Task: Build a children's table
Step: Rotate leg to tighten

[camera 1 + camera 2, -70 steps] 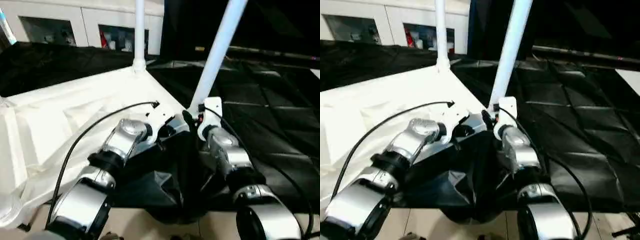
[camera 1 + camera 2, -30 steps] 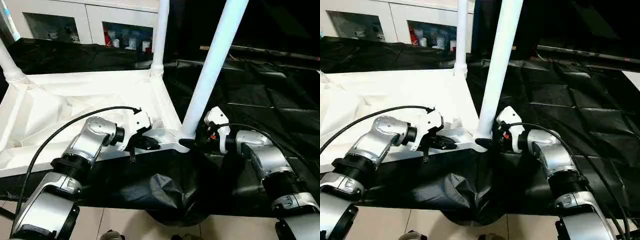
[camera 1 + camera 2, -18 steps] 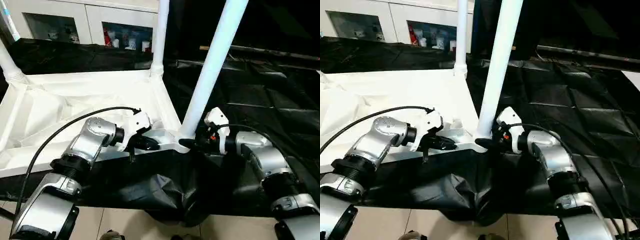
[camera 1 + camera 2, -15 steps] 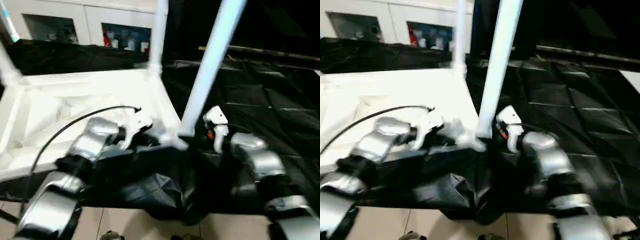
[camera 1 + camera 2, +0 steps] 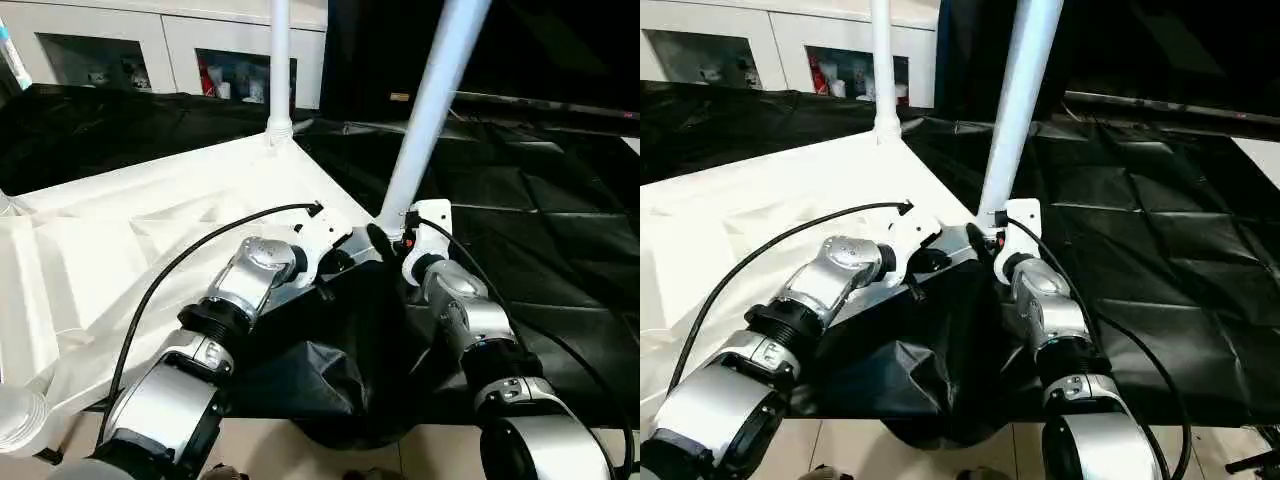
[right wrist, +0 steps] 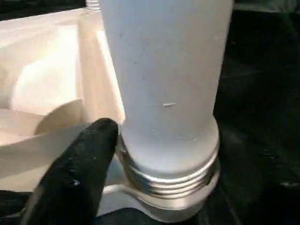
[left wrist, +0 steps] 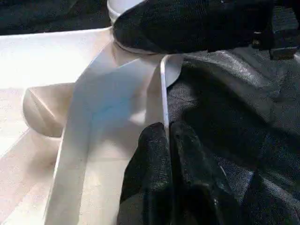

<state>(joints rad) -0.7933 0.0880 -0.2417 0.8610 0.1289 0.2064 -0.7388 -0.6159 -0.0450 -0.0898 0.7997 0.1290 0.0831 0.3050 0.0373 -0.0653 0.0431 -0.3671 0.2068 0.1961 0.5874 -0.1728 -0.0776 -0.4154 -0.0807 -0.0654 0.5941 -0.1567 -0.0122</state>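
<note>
The children's table (image 5: 150, 230) lies upside down on the black-draped tabletop (image 5: 540, 220). Its rim is pinched by the closed left claw (image 7: 166, 129). The right claw (image 5: 385, 240) is set at the near leg (image 5: 425, 120); its grip cannot be told. Threads (image 6: 173, 173) are exposed, so seating seems unfinished; further twisting is called for.

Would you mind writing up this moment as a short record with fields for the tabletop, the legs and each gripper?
tabletop: white tabletop lying underside up on the black-draped work table
legs: near leg standing in the near corner socket, its threads partly exposed at the base; far leg upright at the far corner
left gripper: left gripper shut on the tabletop's thin rim beside that corner
right gripper: right gripper at the base of the near leg, one finger against it
</note>
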